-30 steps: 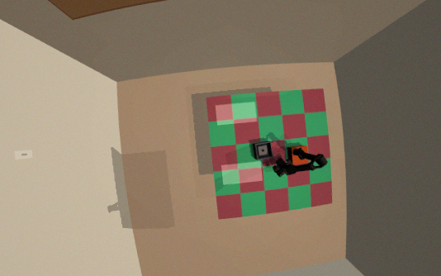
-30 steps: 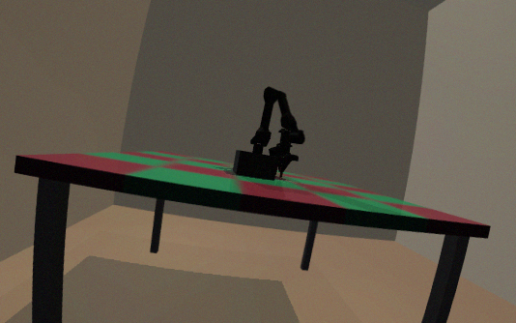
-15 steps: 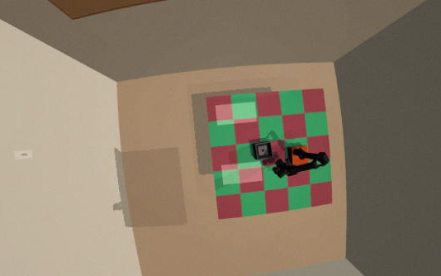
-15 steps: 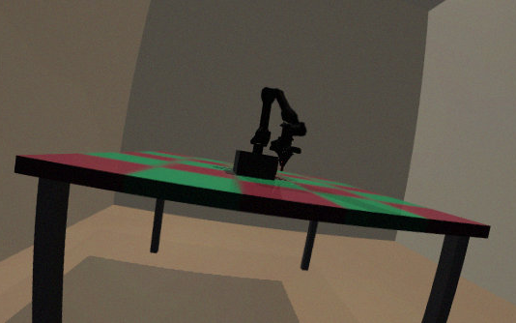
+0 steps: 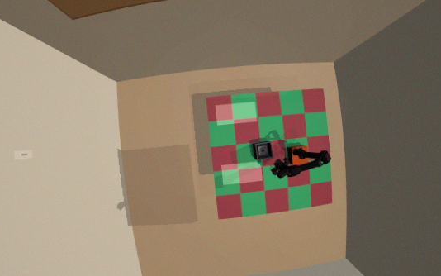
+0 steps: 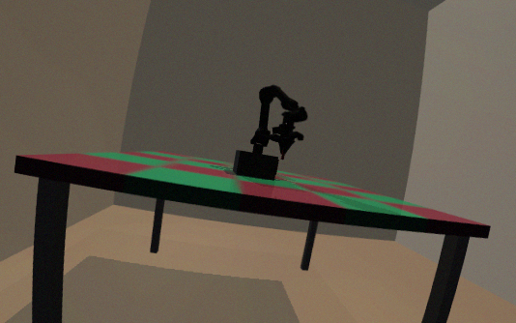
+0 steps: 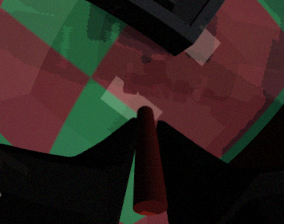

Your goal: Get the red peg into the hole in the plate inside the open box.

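The jaws of the gripper (image 5: 279,167) (image 6: 283,151) (image 7: 149,125) are nearly closed, and the red peg (image 6: 282,156) (image 7: 151,165) is pinched between their tips. In the wrist view the peg is seen running lengthwise between the two fingers, one end nearer the lens and the other just past the tips; in the exterior view only a small bit of red is shown below them. Its long axis appears to be kept roughly in line with the fingers, which point down, so it can be judged close to upright (a slight lean could not be ruled out from these views). The peg is seen as a plain, smooth, round rod, dark red along its side and brighter on the near end face.

Just beside the jaws, ahead of them in the wrist view, the open box (image 5: 263,151) (image 6: 255,164) (image 7: 178,42) is stood on the checkered table (image 5: 265,202) (image 6: 189,181) (image 7: 23,75). Its dark walls are left free of the peg, and a small dark hole is shown in the plate (image 5: 266,153) at its bottom. Behind the jaws, toward the arm's foot, an orange base (image 5: 291,156) is partly covered by the arm (image 5: 310,165) (image 6: 264,116).

A sideways carry over the near wall is called for next, with enough height for the peg's lower end to be cleared; by too low a path, the rim could be struck and the peg twisted in the grip.
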`<action>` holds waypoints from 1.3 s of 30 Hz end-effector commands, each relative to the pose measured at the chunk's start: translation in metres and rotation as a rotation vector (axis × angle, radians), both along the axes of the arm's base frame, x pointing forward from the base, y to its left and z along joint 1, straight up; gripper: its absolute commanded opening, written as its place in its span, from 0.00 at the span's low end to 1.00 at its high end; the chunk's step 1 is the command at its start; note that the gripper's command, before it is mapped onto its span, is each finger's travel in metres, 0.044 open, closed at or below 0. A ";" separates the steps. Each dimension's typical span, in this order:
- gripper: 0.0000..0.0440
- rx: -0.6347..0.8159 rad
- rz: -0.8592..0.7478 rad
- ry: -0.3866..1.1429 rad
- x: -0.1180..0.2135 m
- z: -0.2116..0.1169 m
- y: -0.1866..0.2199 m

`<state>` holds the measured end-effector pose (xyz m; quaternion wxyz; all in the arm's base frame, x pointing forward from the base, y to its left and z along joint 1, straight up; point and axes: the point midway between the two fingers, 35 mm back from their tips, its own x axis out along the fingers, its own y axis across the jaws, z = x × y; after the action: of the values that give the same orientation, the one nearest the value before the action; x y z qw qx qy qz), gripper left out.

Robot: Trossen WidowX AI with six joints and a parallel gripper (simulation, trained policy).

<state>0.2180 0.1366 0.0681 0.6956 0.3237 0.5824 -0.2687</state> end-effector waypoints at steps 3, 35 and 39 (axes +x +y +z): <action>0.00 -0.012 -0.003 -0.049 0.021 0.020 -0.010; 0.02 -0.036 -0.196 -0.086 0.104 0.017 -0.105; 0.03 -0.029 -0.208 -0.071 0.109 0.010 -0.112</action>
<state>0.3224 0.0279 0.0818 0.6915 0.3798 0.5138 -0.3370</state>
